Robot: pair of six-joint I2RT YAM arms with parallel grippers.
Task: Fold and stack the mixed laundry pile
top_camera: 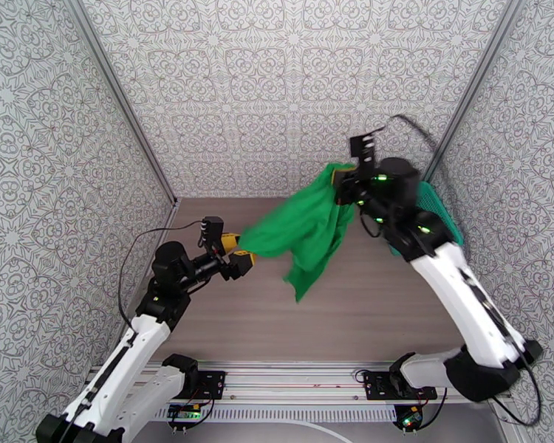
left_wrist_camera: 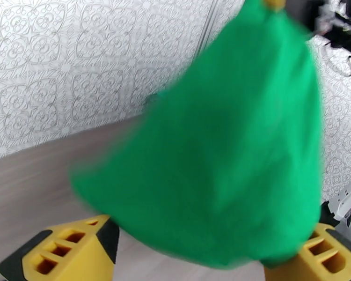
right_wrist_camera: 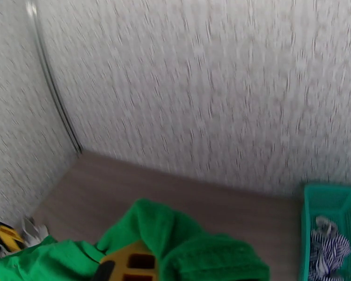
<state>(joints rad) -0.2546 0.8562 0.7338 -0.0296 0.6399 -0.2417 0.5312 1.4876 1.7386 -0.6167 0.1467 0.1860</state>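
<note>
Spreading out plain bright green soft cloth (top_camera: 306,230): pinched tight in right gripper (top_camera: 345,173), hanging between wide-open fingers of left gripper (top_camera: 238,250). Next, probably clamp that edge, pull flat.

Teal basket (right_wrist_camera: 330,190) on wooden table (top_camera: 380,319)

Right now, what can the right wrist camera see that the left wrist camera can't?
Right wrist: a teal basket with a striped shirt inside. Left wrist: the left gripper, its yellow fingers spread wide with the green cloth hanging between them. Both: that green cloth, the wooden table and the patterned wall.
</note>
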